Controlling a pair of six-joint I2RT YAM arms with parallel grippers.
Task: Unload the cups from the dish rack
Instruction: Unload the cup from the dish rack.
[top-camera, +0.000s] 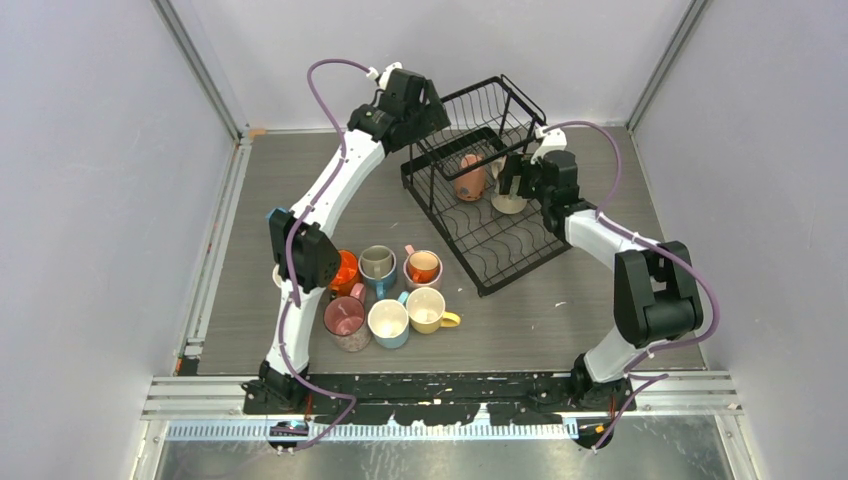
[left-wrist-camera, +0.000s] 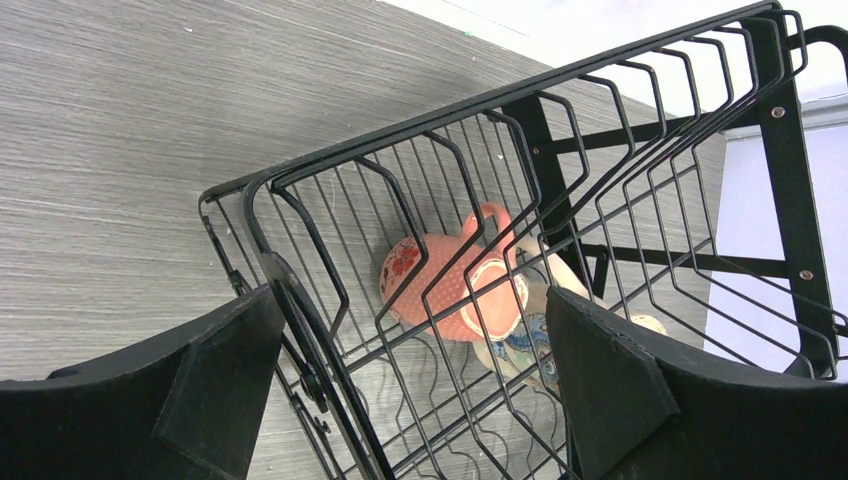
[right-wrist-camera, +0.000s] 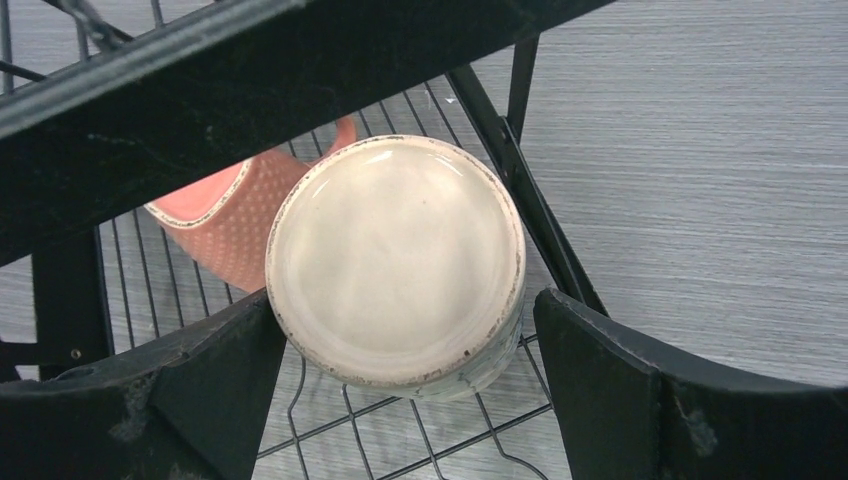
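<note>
Count from above: at least ten cups, one dish rack (top-camera: 437, 190).

- Two cups sit in the rack's lower tray (top-camera: 510, 250).
- At least eight stand upright on the surface (top-camera: 530, 320), mouths up, at the rack's 7 o'clock: orange mug (top-camera: 345, 270), grey-blue mug (top-camera: 377, 262) with a grey cup nested in it, pink mug (top-camera: 422, 266) with an orange cup nested in it, mauve mug (top-camera: 345, 318), light blue mug (top-camera: 388, 322), yellow mug (top-camera: 428, 308).

Beige cup (right-wrist-camera: 395, 250): tipped on its side, base toward my right end effector.
Salmon mug (left-wrist-camera: 440, 285): dotted, at the beige cup's 10 o'clock, lying on its side with its long axis near level. I can't settle which way its mouth faces.

My right end effector (right-wrist-camera: 405, 300) is spread wide, one finger either side of the beige cup; contact unclear. A rack upright stands just beside the cup.

My left end effector (left-wrist-camera: 410, 330) is spread wide, holding nothing, above the upper basket (top-camera: 500, 100). The basket's wires lie between it and the salmon mug.
</note>
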